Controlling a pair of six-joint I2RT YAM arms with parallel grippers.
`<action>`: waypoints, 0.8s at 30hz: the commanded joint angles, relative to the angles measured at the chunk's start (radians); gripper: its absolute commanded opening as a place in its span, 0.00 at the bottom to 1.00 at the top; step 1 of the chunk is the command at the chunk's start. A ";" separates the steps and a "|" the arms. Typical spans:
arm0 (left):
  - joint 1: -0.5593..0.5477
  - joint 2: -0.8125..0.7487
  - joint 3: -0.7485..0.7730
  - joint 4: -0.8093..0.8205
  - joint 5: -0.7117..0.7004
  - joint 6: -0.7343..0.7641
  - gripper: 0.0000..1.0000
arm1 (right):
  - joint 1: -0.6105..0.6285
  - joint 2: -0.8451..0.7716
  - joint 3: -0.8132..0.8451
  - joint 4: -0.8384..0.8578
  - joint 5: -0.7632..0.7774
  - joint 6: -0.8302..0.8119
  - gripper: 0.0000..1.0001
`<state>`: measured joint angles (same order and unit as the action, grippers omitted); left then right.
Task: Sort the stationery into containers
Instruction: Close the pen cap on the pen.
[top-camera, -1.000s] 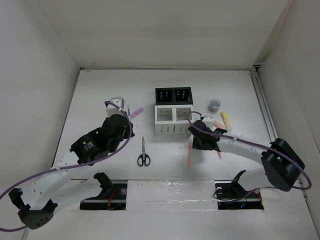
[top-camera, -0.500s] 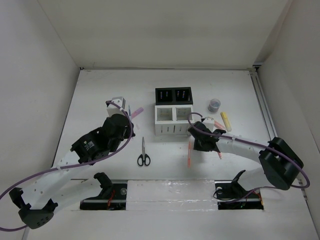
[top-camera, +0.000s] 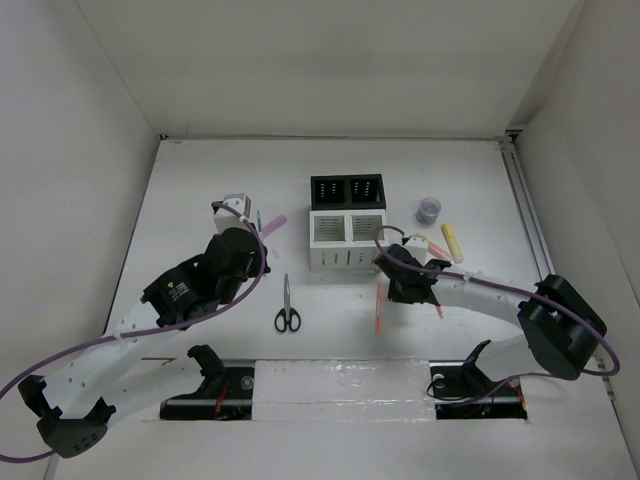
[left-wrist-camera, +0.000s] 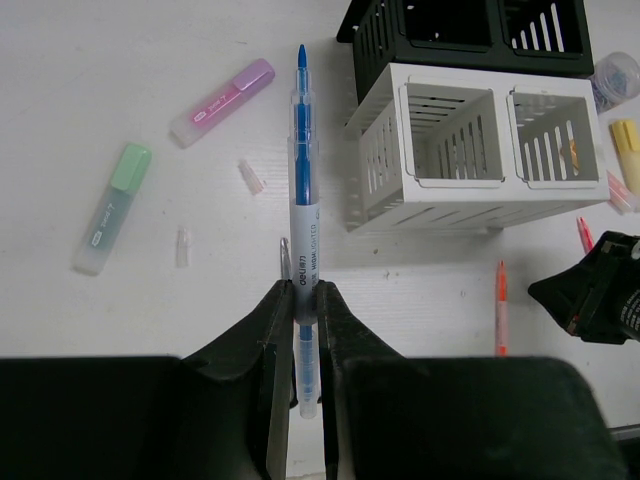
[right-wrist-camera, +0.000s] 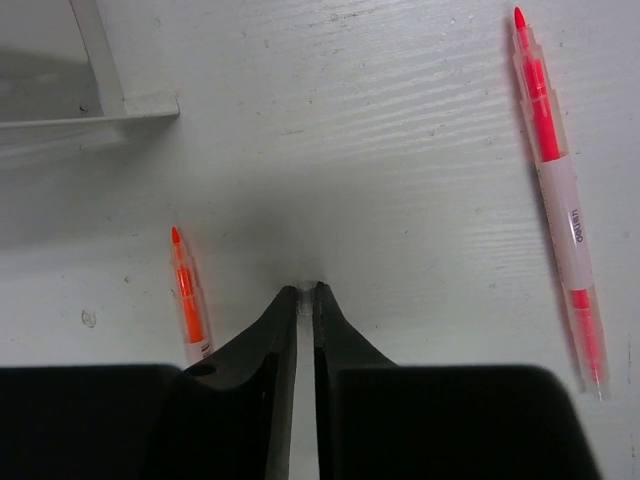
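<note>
The white table (top-camera: 200, 180) carries both white-and-black arms. The left arm (top-camera: 150, 320) reaches forward over the table's left half. The right arm (top-camera: 500, 295) stretches low across the near right part, with its wrist just in front of the containers.

These are a black slotted plastic pair of compartments (top-camera: 347, 189) joined to a white slotted pair (top-camera: 347, 240), standing mid-table. Black-handled scissors (top-camera: 287, 305) lie closed between the two arms.

The left gripper (left-wrist-camera: 303, 290) pinches a thin blue pen (left-wrist-camera: 302, 170) by its lower barrel. The pen's tip points away, beside the white pair. Past the pen lie a stubby pink highlighter (left-wrist-camera: 222, 88), a stubby green highlighter (left-wrist-camera: 112, 208) and two tiny clear caps (left-wrist-camera: 250, 175).

The right gripper (right-wrist-camera: 305, 292) hangs just above the table with its jaws drawn almost together. Whether they hold anything cannot be told. It sits between an orange pen (right-wrist-camera: 188, 295) and a longer red-orange pen (right-wrist-camera: 555, 190), touching neither.

A yellow highlighter (top-camera: 452, 242) and a small grey tape roll (top-camera: 429, 209) lie beside the containers.
</note>
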<state>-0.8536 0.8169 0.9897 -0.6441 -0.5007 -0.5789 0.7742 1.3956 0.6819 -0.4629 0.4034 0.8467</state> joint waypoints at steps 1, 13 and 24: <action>-0.001 -0.002 -0.005 0.026 -0.004 0.014 0.00 | 0.014 0.014 0.002 -0.020 -0.032 0.023 0.08; -0.001 -0.012 -0.005 0.026 -0.013 0.014 0.00 | 0.071 -0.194 0.096 -0.204 0.077 0.104 0.00; 0.020 0.011 -0.004 0.228 0.387 0.166 0.00 | 0.080 -0.622 0.143 0.194 0.131 -0.168 0.00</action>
<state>-0.8486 0.8322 0.9871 -0.5396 -0.2928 -0.4824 0.8459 0.7937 0.8036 -0.4915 0.5255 0.8009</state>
